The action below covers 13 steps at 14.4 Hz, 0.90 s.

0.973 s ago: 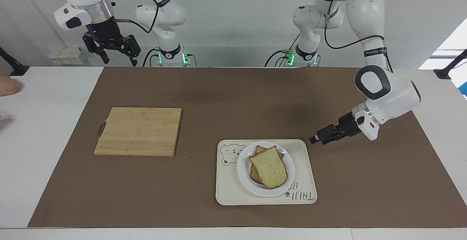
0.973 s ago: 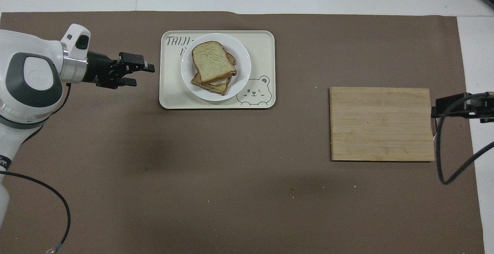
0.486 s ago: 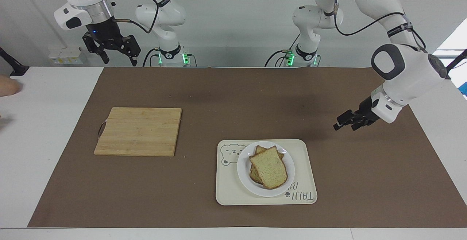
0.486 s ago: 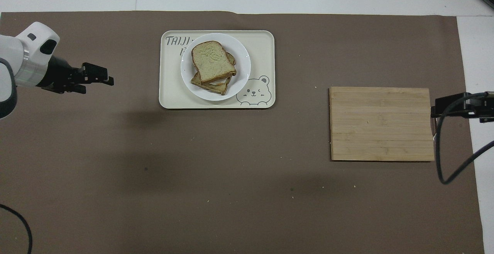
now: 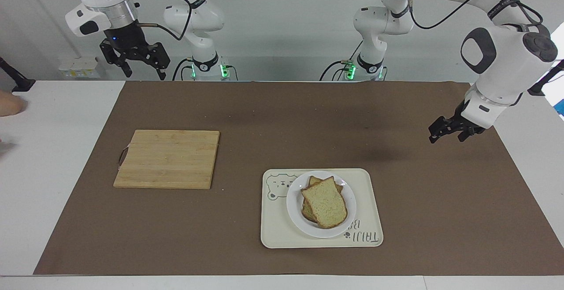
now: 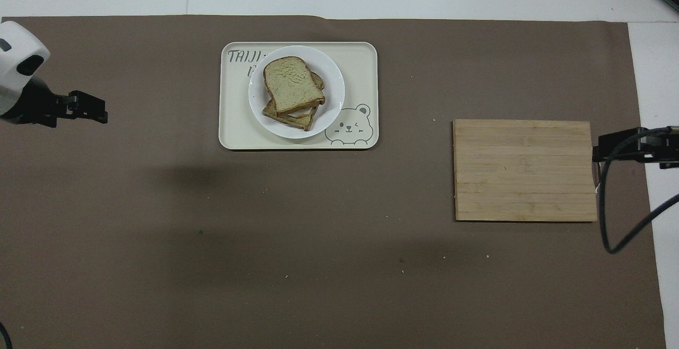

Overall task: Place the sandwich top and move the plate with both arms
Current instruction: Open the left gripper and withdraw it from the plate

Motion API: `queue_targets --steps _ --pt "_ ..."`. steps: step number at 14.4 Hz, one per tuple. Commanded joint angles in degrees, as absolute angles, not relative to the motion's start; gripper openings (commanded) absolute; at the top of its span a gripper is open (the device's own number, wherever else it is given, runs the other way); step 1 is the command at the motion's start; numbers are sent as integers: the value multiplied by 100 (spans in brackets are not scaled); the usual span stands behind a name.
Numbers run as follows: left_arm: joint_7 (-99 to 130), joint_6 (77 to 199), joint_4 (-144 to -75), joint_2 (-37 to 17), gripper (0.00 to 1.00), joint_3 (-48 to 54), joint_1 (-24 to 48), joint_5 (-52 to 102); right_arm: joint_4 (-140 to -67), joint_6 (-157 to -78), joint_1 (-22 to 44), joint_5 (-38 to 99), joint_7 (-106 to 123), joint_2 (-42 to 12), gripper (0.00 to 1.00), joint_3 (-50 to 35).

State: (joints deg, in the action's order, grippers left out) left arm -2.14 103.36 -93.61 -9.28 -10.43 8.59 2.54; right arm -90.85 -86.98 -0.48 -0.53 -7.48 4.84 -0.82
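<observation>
The strip of brown mat [image 6: 318,264] nearest the robots is bare across the counter [image 5: 53,158], from one arm's end to the other. Farther out, toward the right arm's end, a wooden cutting board [image 5: 168,158] [image 6: 524,169] lies flat with open mat on three sides; its short edge with the small loop handle sits close to the mat's border.

The right hand [image 5: 134,63] [image 6: 631,147] hangs high over the edge of the counter at its own end, pointing down, its fingers spread wide and holding nothing. In the overhead view it is partly cut off by the frame edge.

The left hand [image 5: 449,130] [image 6: 79,111] is raised over the mat near the left arm's end, well apart from the tray, with the fingers pointing straight down. It holds nothing; its fingers are spread wide.

Farthest from the robots lies the cream tray [image 5: 368,197] [image 6: 363,57] with a bear drawing. The plate [image 5: 294,202] [image 6: 334,81] rests on it, covering part of the tray's lettering. The sandwich top [image 5: 325,202] [image 6: 292,84] lies on the plate's stack, hiding most of the slices beneath, whose corners poke out. Clear mat surrounds the tray.
</observation>
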Motion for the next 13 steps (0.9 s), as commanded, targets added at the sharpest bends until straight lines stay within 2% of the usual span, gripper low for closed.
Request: queue_targets --steps 1,7,10,13 --pt "-141 10011 -9334 -546 100 -1028 879 -17 -9185 -8771 -132 -53 -615 580 100 -123" --pt "-149 9054 -9229 131 100 -976 940 -132 -9106 -8807 -229 -53 -633 580 100 35" --pt "-158 8701 -8904 115 100 -914 949 -106 -9106 -8807 -211 -53 -624 580 100 18" --pt "-132 8649 -8886 97 100 -879 967 -35 -9105 -8807 -211 -53 -633 580 100 18"
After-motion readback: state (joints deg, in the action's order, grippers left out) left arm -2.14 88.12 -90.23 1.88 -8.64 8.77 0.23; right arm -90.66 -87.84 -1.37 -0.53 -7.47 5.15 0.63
